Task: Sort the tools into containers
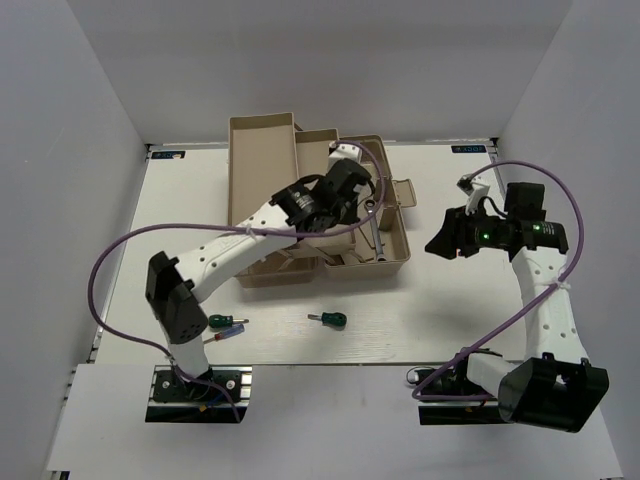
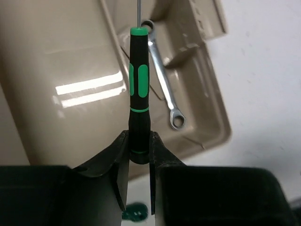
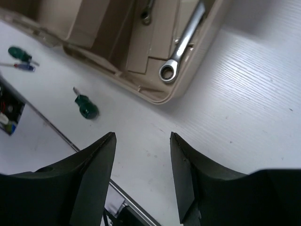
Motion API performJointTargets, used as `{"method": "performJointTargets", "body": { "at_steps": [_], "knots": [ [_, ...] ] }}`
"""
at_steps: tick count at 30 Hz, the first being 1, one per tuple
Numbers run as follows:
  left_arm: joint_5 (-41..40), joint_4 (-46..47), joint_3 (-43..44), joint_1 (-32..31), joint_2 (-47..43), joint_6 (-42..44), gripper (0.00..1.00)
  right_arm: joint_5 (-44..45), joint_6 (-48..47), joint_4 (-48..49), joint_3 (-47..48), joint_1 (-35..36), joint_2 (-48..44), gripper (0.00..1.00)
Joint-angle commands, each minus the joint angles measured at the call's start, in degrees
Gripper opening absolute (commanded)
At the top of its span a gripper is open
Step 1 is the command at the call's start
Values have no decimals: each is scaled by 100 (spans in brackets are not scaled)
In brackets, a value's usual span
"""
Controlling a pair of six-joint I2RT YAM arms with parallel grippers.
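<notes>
Currently my left claw (image 2: pixel 139 154) is clamped on the butt end of the thin black-green screwdriver (image 2: pixel 139 84), centre frame over the toolbox (image 2: pixel 61 56). Light, stiff, slick; likely to pivot, so mid-handle would hold better. Right claw (image 3: pixel 142 165) agape, empty.

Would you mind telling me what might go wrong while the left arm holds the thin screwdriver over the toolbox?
The left gripper pinches the thin screwdriver only at its butt end, so it may swing or slip out. Released here, it could land across the wrench in the tray and bounce out.
</notes>
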Motion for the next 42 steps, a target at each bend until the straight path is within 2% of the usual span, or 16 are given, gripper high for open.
{"method": "performJointTargets", "body": {
  "at_steps": [1, 2, 7, 13, 17, 19, 20, 21, 23, 24, 29, 32, 33, 35, 39, 42],
  "knots": [
    [-195, -487, 600, 327, 314, 230, 21, -822, -1075, -397, -49, 98, -51, 56],
    [-195, -618, 671, 381, 376, 230, 23, -849, -1156, -416, -49, 160, -7, 58],
    [-37, -690, 724, 627, 430, 335, 54, -919, -1664, -767, -5, 519, 160, 64],
    [139, -690, 917, 864, 482, 467, 61, -796, -2026, -741, -128, 1178, 46, 65],
    [393, -690, 1198, 864, 413, 651, 61, -770, -2263, -758, -216, 1582, -24, 65],
    [447, -620, 1304, 751, 246, 757, 55, -796, -2439, -776, -286, 1698, -94, 63],
    [499, -567, 1305, 750, 132, 905, 36, -779, -2474, -741, -452, 1933, -112, 63],
    [500, -567, 1209, 698, -191, 907, 23, -744, -2510, -698, -514, 2014, -208, 58],
    [553, -567, 885, 697, -631, 907, 2, -578, -2553, -460, -829, 2355, -262, 54],
    [474, -619, 743, 697, -1173, 837, 0, -524, -2615, -399, -901, 2462, -392, 49],
    [35, -1347, -504, 697, -2916, 205, 5, -146, -2826, 58, -1385, 3130, -587, 44],
    [-89, -2322, -1155, 697, -3689, -681, 17, 3, -2765, 199, -1403, 3499, -517, 44],
    [-89, -2577, -1348, 697, -3858, -1284, 21, 91, -2739, 278, -1368, 3683, -499, 44],
    [-89, -3097, -2033, 697, -4227, -1833, 25, 153, -2721, 322, -1307, 3790, -368, 44],
    [393, -3475, -3228, 697, -5062, -2801, 32, 381, -2712, 410, -1148, 4018, -192, 46],
    [613, -3669, -3589, 697, -5274, -2855, 37, 373, -2712, 410, -1043, 4115, -121, 49]
  ]
}}
